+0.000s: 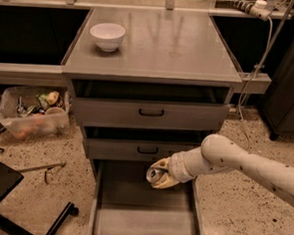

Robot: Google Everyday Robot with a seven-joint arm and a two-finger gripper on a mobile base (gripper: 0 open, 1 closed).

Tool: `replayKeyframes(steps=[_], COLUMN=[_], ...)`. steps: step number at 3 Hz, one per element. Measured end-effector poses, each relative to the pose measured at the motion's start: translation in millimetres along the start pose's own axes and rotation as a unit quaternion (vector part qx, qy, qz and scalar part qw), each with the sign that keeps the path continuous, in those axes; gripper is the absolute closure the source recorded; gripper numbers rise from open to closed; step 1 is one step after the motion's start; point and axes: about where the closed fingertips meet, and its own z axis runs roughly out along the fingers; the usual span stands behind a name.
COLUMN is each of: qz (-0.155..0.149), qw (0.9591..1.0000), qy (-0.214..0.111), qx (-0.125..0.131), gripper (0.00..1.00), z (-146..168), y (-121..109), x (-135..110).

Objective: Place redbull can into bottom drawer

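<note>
My gripper (159, 175) is shut on the redbull can (154, 174), a small silvery can whose shiny round end faces the camera. It hangs just above the back part of the bottom drawer (145, 224), which is pulled out and shows a plain grey floor with thin side walls. The white arm (244, 165) reaches in from the right. The can is held in the air and touches nothing else.
Two upper drawers with black handles (151, 112) sit above the bottom one. A white bowl (107, 36) stands on the grey cabinet top (181, 47). A clear bin of clutter (32, 113) is on the floor at left. A black frame (12, 206) lies at lower left.
</note>
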Motion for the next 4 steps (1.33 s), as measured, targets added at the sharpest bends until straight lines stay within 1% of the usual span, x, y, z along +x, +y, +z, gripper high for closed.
replayKeyframes(steps=[1,2,3,4], qz=[0.035,0.035,0.037,0.06], qw=[0.9992,0.9992,0.9986,0.9967], qy=[-0.002,-0.002,-0.025,-0.046], qx=[-0.018,-0.018,-0.026,-0.028], gripper=[1.0,1.0,1.0,1.0], z=[34.4,34.5,48.7,90.3], y=[-4.1,-4.1,10.8,40.2], x=[30.0,30.0,38.3,79.1])
